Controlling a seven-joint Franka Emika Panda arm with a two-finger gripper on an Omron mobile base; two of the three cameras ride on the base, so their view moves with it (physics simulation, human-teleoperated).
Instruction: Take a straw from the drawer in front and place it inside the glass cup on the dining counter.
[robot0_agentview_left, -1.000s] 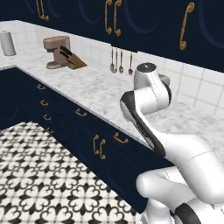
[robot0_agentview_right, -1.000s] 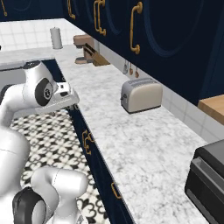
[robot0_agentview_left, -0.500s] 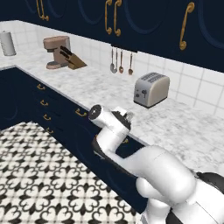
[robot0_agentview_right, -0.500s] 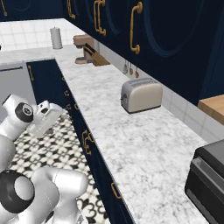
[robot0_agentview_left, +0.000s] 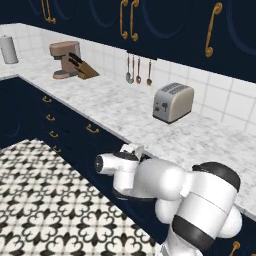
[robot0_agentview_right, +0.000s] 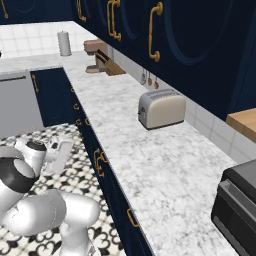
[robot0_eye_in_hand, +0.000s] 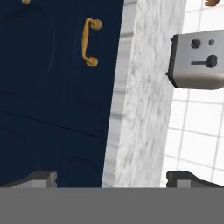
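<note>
Since a second ago the arm has swung down from worktop height; it now folds low in front of the navy cabinets, over the patterned floor (robot0_agentview_left: 45, 200).

Pincer (robot0_eye_in_hand: 111, 177): released, fingertips (robot0_eye_in_hand: 41, 177) spread wide to either side, nothing between them. In the right base view the hand (robot0_agentview_right: 59, 152) sits low, well clear of the cabinet fronts.

Hand view, rolled sideways: a flat navy drawer (robot0_eye_in_hand: 57, 87) front fills one side, shut, with a curved brass handle (robot0_eye_in_hand: 89, 41) on it. Beside it runs the marble surface (robot0_eye_in_hand: 142, 100) edge, and beyond that a silver toaster (robot0_eye_in_hand: 197, 59) against white tiles.

Left base view: toaster (robot0_agentview_left: 172, 102) stands on the marble surface (robot0_agentview_left: 100, 100) near the tiled wall. Hanging utensils (robot0_agentview_left: 137, 70) are mounted on the tiles beside it. Further along, a knife block (robot0_agentview_left: 82, 67) stands just beside a brown coffee machine (robot0_agentview_left: 62, 57). A paper towel roll (robot0_agentview_left: 8, 49) sits at the far corner.

Straw, glass cup: cannot tell where they are.
</note>
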